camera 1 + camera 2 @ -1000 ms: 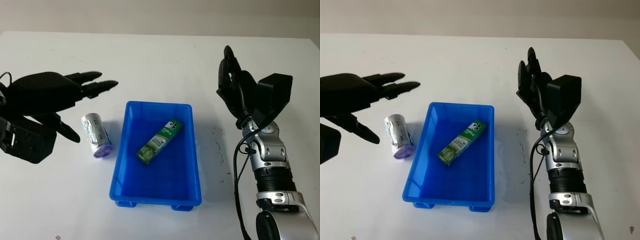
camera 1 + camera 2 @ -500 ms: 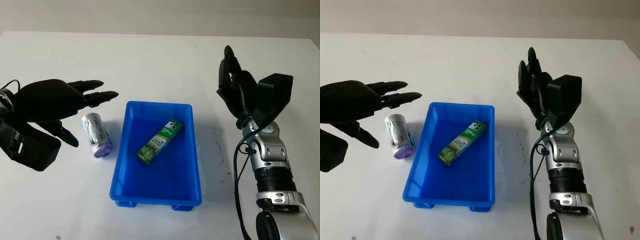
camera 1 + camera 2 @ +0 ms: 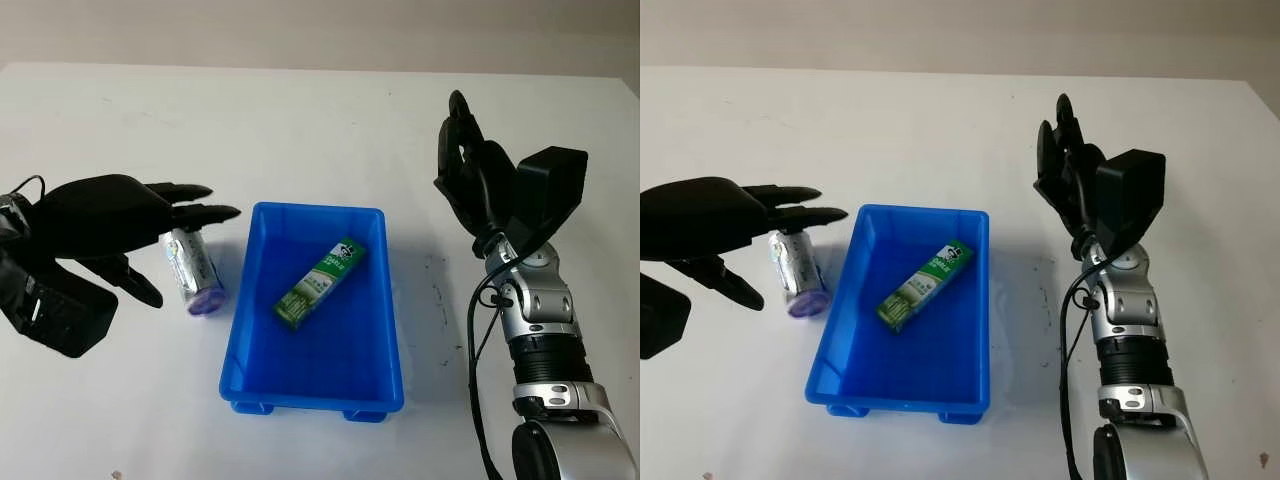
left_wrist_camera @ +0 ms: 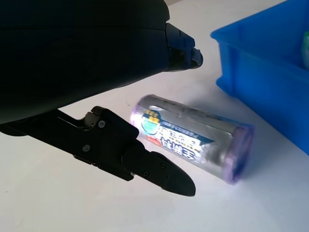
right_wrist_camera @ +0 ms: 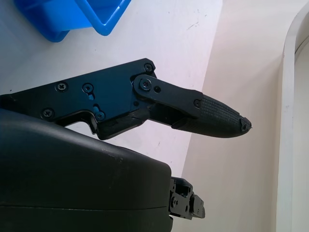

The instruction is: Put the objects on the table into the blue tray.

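Blue tray point(image 3: 386, 300); green box point(image 3: 320, 283); silver, purple-capped can point(image 3: 193, 270).

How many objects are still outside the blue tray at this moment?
1: a silver can lying on its side on the table just left of the tray, under the open left hand. The green box is already inside.

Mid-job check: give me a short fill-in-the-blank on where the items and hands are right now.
1. The green box lies inside the blue ____.
2. The silver can lies on its ____ on the table, outside the tray.
3. The ____ hand, open, hovers over the can.
4. The right hand is held up and holds ____.

Missing words: tray; side; left; nothing
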Robot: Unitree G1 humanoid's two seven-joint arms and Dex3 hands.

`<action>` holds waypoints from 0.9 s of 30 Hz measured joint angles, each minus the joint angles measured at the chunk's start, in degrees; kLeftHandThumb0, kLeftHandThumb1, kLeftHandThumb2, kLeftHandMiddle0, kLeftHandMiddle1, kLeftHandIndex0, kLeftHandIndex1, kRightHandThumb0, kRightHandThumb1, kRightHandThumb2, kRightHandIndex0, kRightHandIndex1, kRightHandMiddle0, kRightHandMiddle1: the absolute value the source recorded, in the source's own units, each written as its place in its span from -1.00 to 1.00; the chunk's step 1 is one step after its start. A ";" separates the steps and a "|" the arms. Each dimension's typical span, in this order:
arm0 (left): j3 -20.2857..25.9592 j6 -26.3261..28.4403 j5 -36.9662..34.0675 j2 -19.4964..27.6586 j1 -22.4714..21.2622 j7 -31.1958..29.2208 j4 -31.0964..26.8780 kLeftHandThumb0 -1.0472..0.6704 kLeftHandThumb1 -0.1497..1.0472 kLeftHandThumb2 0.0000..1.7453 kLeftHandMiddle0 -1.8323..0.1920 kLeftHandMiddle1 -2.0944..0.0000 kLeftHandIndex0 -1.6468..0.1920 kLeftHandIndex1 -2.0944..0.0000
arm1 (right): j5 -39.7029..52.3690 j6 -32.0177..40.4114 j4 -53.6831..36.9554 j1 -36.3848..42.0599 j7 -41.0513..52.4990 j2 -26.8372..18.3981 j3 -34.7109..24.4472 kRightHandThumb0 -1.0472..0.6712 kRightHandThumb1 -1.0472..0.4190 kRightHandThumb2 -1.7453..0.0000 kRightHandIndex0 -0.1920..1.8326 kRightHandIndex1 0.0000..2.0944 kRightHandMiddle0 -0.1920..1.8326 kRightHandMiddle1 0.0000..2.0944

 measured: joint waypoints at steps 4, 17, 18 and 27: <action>0.42 0.53 -0.76 0.00 2.39 0.42 -2.45 -0.33 0.69 -0.94 0.48 0.88 0.43 0.81 | 0.00 0.00 0.00 -0.02 -0.08 0.00 -0.03 -0.63 -1.00 0.16 -1.00 -1.00 -1.00 -1.00; 0.58 -8.95 5.01 -1.76 4.67 12.00 -1.28 -0.11 0.68 -0.93 0.50 -0.13 0.53 -0.31 | 0.22 0.01 -0.45 -0.01 0.04 0.00 -0.31 -0.64 -1.00 0.17 -1.00 -1.00 -1.00 -1.00; 0.53 -10.59 7.70 -1.85 4.51 14.59 -0.82 -0.03 0.76 -0.92 0.50 -0.22 0.53 -0.42 | 0.23 0.01 -0.47 -0.01 0.05 0.00 -0.40 -0.64 -1.00 0.17 -1.00 -1.00 -1.00 -1.00; -1.21 -16.79 31.57 -2.26 1.11 43.16 2.41 0.18 0.97 -0.94 0.35 -0.99 0.48 -1.00 | 0.64 0.01 -0.86 0.03 0.59 0.01 -0.74 -0.63 -1.00 0.17 -1.00 -1.00 -1.00 -1.00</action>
